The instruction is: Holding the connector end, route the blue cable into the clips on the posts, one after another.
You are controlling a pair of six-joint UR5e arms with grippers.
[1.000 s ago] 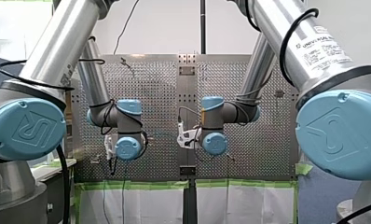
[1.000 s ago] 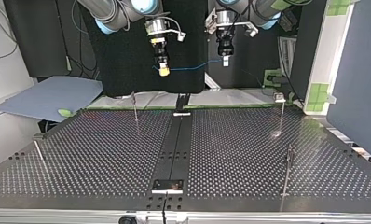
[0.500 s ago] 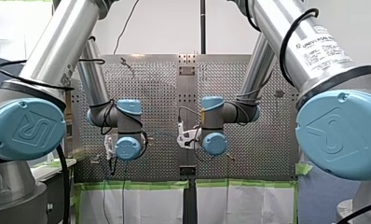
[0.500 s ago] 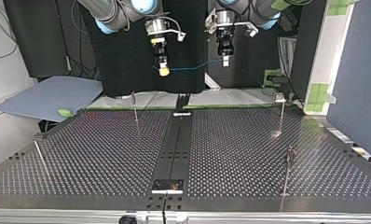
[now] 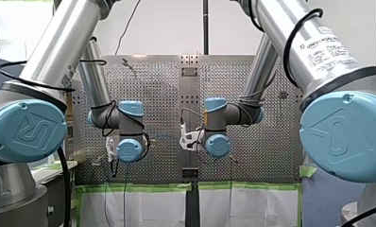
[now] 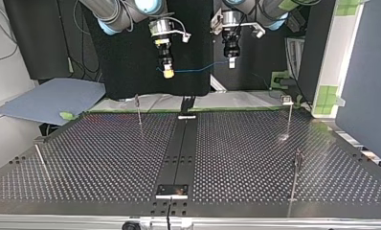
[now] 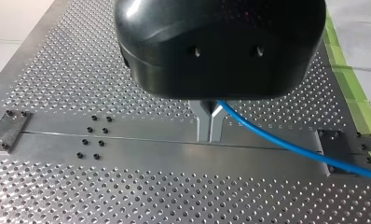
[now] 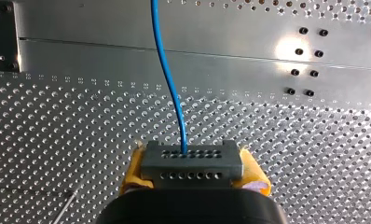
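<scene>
In the top view both grippers hang high above the far edge of the perforated table [image 6: 107, 158]. My right gripper [image 6: 168, 72], with yellow pads, is shut on a grey connector [image 8: 191, 156]. The blue cable [image 6: 198, 69] runs nearly level from it across to my left gripper [image 6: 231, 61]. In the left wrist view the metal fingers [image 7: 203, 122] are shut on the blue cable [image 7: 291, 148], which trails off beside them. In the right wrist view the cable [image 8: 167, 74] leaves the connector straight ahead of my right gripper [image 8: 194, 168]. No post touches the cable.
Thin posts stand on the table in the top view: a far left post [image 6: 139, 109], a far right post [image 6: 289, 115], a near right post [image 6: 296, 175] and a leaning near left post [image 6: 40, 160]. A dark centre rail [image 6: 181, 148] runs down the middle.
</scene>
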